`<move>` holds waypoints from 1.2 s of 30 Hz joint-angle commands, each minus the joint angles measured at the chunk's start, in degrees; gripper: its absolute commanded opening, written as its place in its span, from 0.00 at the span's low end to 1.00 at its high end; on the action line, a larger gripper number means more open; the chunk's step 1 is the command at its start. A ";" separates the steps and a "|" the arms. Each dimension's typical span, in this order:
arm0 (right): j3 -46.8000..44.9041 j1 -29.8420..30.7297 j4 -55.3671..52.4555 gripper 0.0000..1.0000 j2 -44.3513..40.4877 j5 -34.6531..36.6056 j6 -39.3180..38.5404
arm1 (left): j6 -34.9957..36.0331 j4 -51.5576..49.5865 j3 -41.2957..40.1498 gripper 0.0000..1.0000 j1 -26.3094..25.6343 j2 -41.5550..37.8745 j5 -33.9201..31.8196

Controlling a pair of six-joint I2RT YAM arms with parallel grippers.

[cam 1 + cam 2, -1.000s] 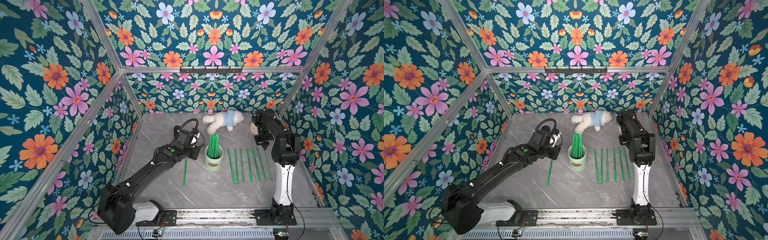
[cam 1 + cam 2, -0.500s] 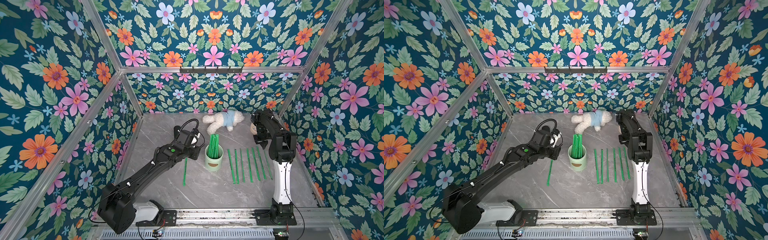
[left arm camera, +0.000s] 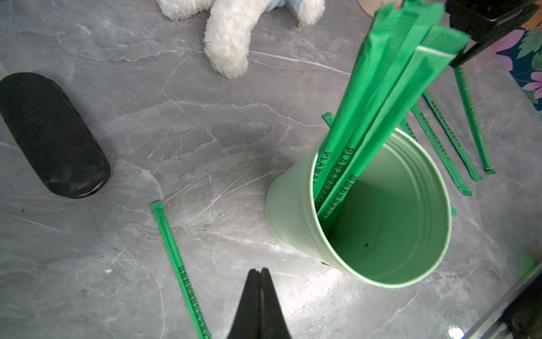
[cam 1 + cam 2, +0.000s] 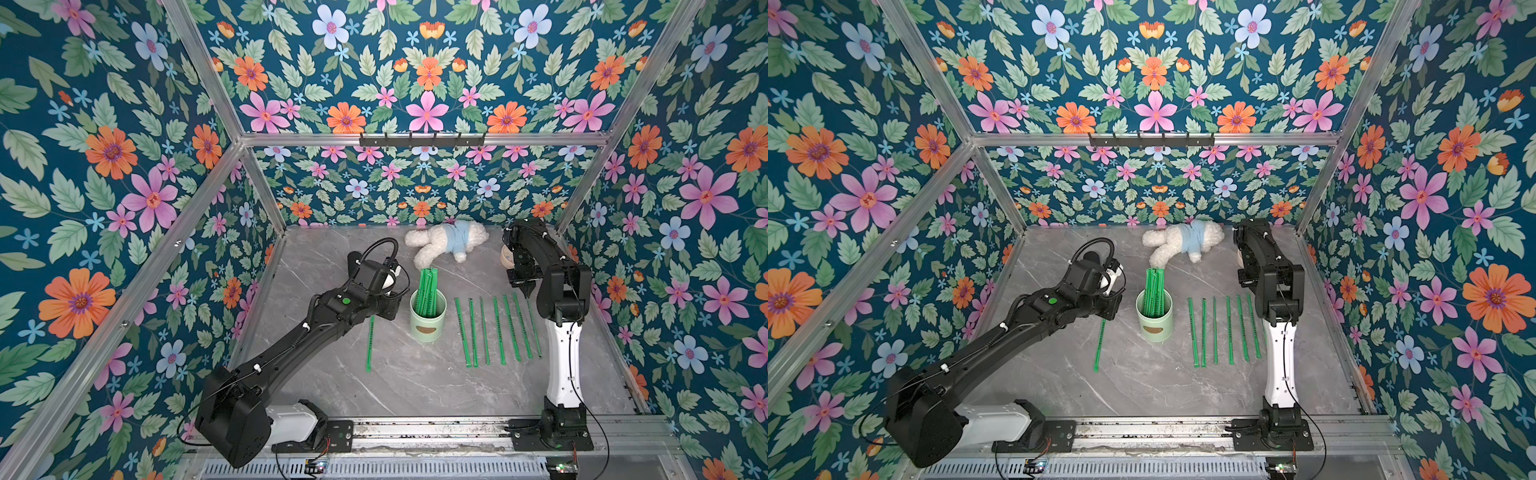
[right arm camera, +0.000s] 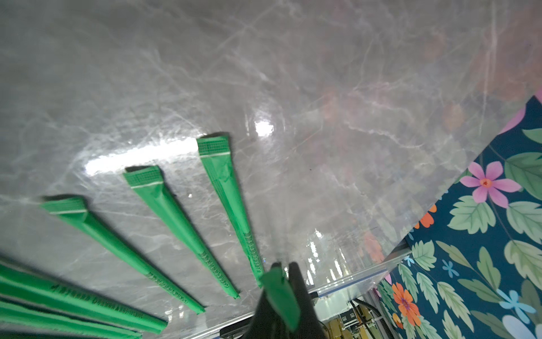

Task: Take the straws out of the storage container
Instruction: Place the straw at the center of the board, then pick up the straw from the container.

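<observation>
You look at robot test booth, lab-type rig. Aluminium frame [image 4: 178,237] holds flowered wall panels [image 4: 104,166] on three sides. Marble-look tabletop [image 4: 415,382] inside. Left arm [image 4: 291,345] and right arm [image 4: 563,361] bolt to metal rail [image 4: 428,432] at front edge. Hook bar [image 4: 422,140] on back beam. Bare circuit board [image 4: 314,466] below rail.

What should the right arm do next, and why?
Probably open the right gripper and let go: it pinches the end of one straw low over the table, just past the row of laid-out straws, while more straws wait in the storage container.
</observation>
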 commanded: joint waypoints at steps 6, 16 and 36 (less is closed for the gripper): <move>0.30 -0.14 -2.30 0.14 -0.23 0.05 0.54 | 0.13 -0.53 0.48 0.00 -0.11 0.18 -0.22; 0.21 -0.35 -2.32 0.16 -1.73 -0.39 0.63 | 0.16 -0.53 0.46 0.00 -0.10 0.10 -0.31; -30.78 18.41 29.91 0.19 -48.47 -23.77 3.57 | 0.09 -0.62 0.52 0.00 -0.09 -1.04 -2.24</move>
